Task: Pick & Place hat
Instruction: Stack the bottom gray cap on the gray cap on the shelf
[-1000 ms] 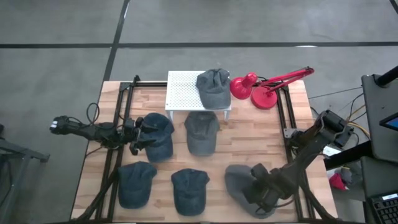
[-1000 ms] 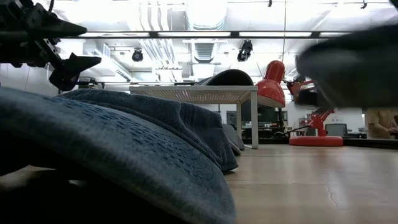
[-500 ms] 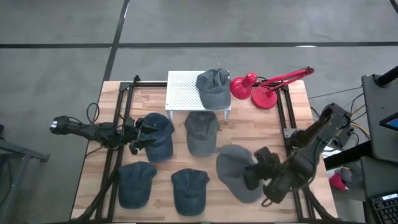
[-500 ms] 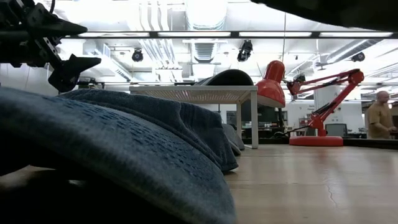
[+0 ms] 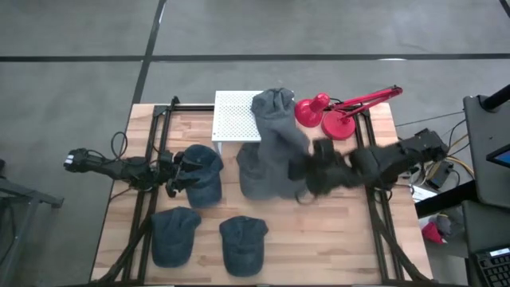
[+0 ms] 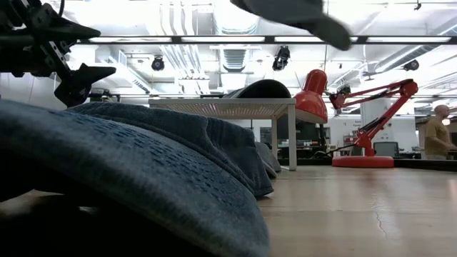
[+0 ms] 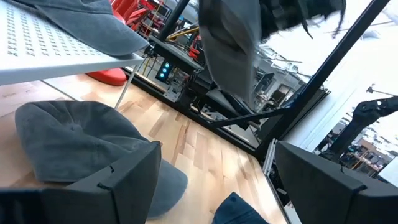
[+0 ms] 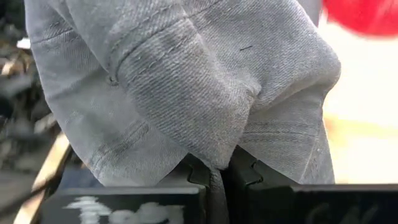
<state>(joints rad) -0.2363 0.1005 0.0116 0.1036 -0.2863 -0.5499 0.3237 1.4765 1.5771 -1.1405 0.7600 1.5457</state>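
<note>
High view shows us the right gripper [image 5: 312, 174] carrying a grey hat [image 5: 280, 151] in the air over the middle of the table [image 5: 335, 239], just short of the white perforated stand [image 5: 231, 115] at the far side. In the right wrist view we see its fingers pressed together on a fold of the hat's fabric [image 8: 205, 99], with the cloth bunched and sagging around them.

We judge the main risk to be the thin pinch: the hat is soft, washed denim-like cloth with stitched seams, and it hangs limp, so a quick swing could pull the fold free and drop it onto the grey cap [image 5: 256, 171] lying just below. The drooping cloth could also brush the cap already on the stand [image 5: 272, 108] and drag it off, or catch the red desk lamp [image 5: 339, 112], whose glossy shade and thin jointed arm sit just to the right of the stand.

The left gripper [image 5: 177, 177] waits at the left, over a darker blue cap [image 5: 203, 175]; we see its fingers spread apart in the left wrist view. Two more blue caps [image 5: 175, 233] lie at the near left, rounded crowns up, on the pale wooden planks.
</note>
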